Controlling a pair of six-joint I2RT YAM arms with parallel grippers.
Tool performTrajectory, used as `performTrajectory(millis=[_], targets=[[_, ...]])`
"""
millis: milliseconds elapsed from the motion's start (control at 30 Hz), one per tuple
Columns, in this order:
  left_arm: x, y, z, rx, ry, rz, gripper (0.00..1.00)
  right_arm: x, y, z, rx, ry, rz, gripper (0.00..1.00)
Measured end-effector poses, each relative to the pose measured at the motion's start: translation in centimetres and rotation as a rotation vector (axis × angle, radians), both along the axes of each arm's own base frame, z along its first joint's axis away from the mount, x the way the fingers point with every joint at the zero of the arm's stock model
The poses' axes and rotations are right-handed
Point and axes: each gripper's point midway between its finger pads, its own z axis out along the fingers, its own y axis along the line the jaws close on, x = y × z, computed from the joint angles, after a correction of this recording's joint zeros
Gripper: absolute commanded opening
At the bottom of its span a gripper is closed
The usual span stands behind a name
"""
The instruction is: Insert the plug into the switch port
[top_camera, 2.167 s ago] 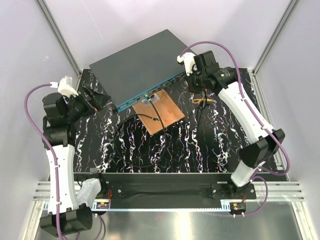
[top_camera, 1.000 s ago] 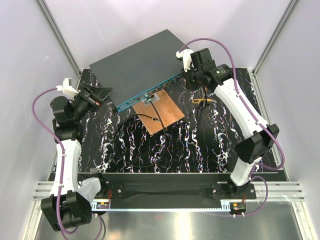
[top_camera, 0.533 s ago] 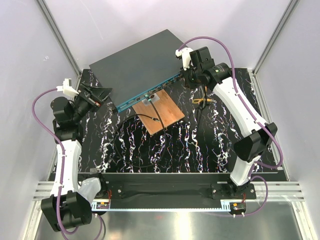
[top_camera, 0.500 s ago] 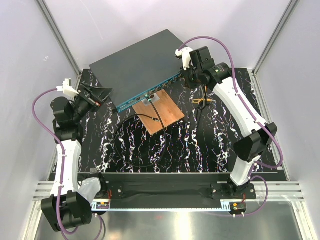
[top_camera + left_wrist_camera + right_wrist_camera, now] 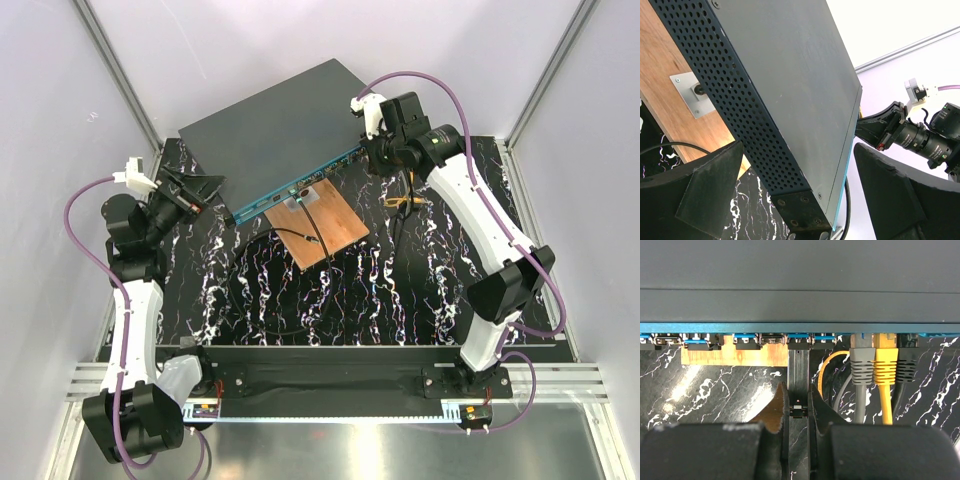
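Observation:
The switch [image 5: 285,130] is a flat dark grey box with a teal front face, held up well above the table; it also shows in the left wrist view [image 5: 790,90] and the right wrist view [image 5: 800,280]. My right gripper [image 5: 798,395] is shut on a narrow black plug [image 5: 798,367] whose tip is at a port in the switch's teal port row. Grey [image 5: 860,367], yellow [image 5: 885,367] and black plugs sit in ports to its right. My left gripper [image 5: 800,200] is open, its fingers astride the switch's left corner.
A copper-brown board [image 5: 318,222] lies in front of the switch with black cables looping over the marbled table. A small yellow-brown piece [image 5: 403,202] lies near my right arm. The enclosure walls stand close on both sides.
My right gripper has moved a little at the switch's front face with the plug. My left arm turned its gripper a little at the switch's left corner, then stayed still.

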Motion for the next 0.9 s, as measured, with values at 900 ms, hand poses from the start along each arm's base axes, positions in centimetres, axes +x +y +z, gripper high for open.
performTrajectory(millis=[900], targets=[[0.06,0.00,0.37,0.002,-0.019,0.000,0.99,-0.03,0.14,-0.13,-0.004,0.042,0.013,0.00]])
